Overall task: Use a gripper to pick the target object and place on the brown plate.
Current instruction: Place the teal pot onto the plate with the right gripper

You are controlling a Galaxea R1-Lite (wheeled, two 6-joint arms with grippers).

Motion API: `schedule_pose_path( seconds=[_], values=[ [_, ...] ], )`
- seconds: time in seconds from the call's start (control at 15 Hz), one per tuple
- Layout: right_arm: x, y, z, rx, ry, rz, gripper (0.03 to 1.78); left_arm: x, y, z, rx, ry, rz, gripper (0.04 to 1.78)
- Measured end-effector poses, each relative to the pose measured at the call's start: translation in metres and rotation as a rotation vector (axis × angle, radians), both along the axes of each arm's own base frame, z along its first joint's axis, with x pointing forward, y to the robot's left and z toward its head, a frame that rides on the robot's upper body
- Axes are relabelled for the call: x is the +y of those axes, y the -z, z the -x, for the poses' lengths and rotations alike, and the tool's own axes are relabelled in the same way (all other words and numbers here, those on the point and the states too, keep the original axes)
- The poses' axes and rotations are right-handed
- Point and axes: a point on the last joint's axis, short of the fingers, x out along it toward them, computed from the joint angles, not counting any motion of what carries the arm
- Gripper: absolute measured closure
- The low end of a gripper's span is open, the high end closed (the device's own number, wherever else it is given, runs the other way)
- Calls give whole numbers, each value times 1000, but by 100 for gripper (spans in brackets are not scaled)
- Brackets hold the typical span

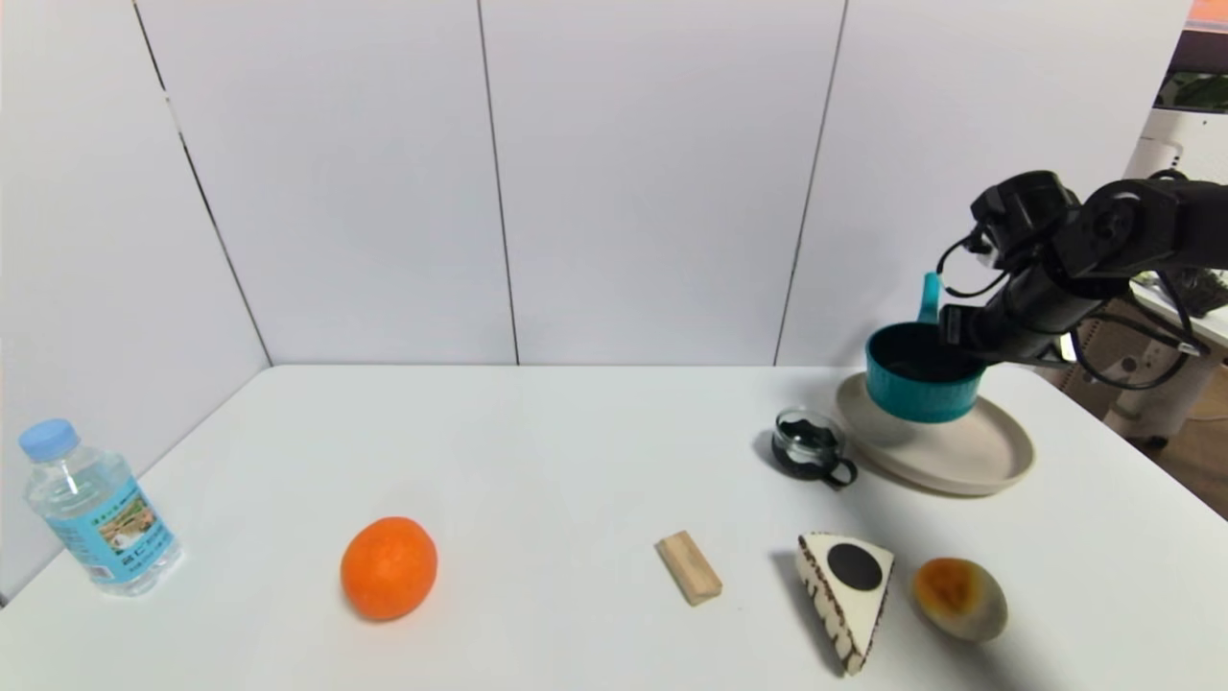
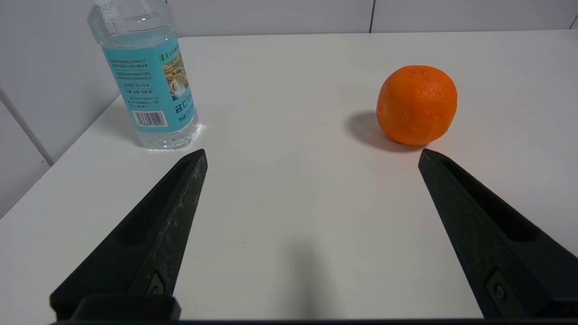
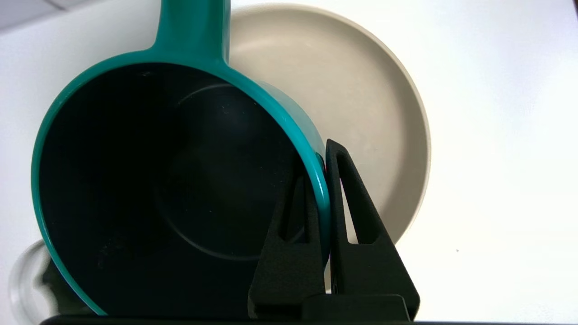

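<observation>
The teal saucepan (image 1: pixel 923 382), dark inside, hangs in the air over the far left part of the beige-tan plate (image 1: pixel 988 451). Its straight handle (image 1: pixel 929 297) points away toward the wall. My right gripper (image 1: pixel 964 331) is shut on the pan's rim, one finger inside and one outside. The right wrist view shows this grip (image 3: pixel 318 180) on the saucepan (image 3: pixel 171 180), with the plate (image 3: pixel 361 104) below and beyond it. My left gripper (image 2: pixel 311 162) is open and empty, low over the table between the bottle and the orange; it is out of the head view.
A small glass cup with a black handle (image 1: pixel 811 446) stands just left of the plate. A water bottle (image 1: pixel 96 509), an orange (image 1: pixel 389 566), a wooden block (image 1: pixel 689 566), a cake wedge (image 1: pixel 846 585) and a brownish fruit (image 1: pixel 957 597) lie along the front.
</observation>
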Motion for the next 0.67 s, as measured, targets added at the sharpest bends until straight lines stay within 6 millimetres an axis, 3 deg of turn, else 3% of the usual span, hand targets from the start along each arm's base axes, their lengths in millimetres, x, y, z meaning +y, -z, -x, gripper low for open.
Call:
schedule_pose_path(
  seconds=[0.33,0.6,0.67],
  values=[
    [-8,32,-5,94,14,-5,169,0,0,0,0,0,0,13],
    [-7,41,-1,143,-15,7,169,0,0,0,0,0,0,13],
    [-7,41,0,149,-24,3,152,0,0,0,0,0,0,13]
  ],
)
